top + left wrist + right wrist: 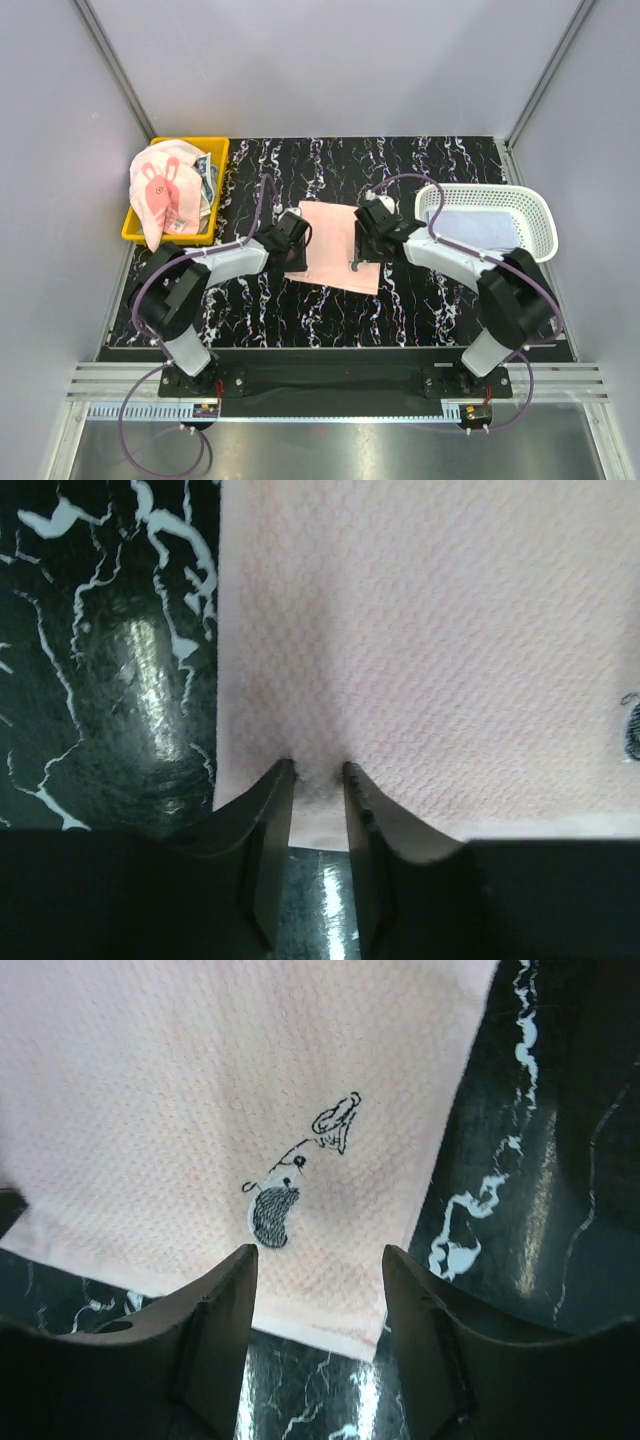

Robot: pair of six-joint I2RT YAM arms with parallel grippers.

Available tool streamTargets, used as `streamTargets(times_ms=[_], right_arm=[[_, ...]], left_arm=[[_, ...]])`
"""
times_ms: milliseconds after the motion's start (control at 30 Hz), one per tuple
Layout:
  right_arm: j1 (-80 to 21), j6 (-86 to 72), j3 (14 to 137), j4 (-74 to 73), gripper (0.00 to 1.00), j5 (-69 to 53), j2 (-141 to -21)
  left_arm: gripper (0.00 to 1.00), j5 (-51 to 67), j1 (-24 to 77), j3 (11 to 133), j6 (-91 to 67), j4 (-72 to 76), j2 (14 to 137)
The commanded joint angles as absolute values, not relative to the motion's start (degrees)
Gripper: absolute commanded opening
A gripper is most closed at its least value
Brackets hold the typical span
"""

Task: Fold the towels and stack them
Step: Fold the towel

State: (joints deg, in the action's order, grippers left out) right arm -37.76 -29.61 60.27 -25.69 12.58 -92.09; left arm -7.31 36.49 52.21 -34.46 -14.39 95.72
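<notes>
A plain pink towel [330, 250] lies flat at the middle of the black marbled counter [420, 300]. The left tool [318, 772] pinches a small ridge of cloth at the towel's side toward the left edge, its fingers nearly together. The right tool [318, 1260] is spread wide over the side toward the right edge, by a small stitched figure [285, 1195]. A rabbit-print towel [160, 195] is heaped in the yellow bin [218, 160] at the far-left corner.
</notes>
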Motion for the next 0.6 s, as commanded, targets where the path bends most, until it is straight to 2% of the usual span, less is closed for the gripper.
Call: streamTargets(times_ms=[0,233,400,567], right_arm=[[-37.5,-29.0,63.4,-23.1,0.60,13.9,-97.6],[-40.1,-28.4,64.6,-21.9,0.58,11.7,-106.7],[-44.8,-28.6,64.6,-22.0,0.57,11.5,-108.5],[-46.1,-29.9,60.1,-21.6,0.57,11.4,-105.6]], left_arm=[[0.28,-14.2,37.4,54.5,-36.2,-18.6,99.1],[0.22,-16.4,38.7,47.6,-40.4,-21.3,95.4],[0.20,-15.0,39.4,40.3,-43.8,-22.7,86.1],[0.20,-13.9,40.6,38.1,-45.5,-26.5,79.8]])
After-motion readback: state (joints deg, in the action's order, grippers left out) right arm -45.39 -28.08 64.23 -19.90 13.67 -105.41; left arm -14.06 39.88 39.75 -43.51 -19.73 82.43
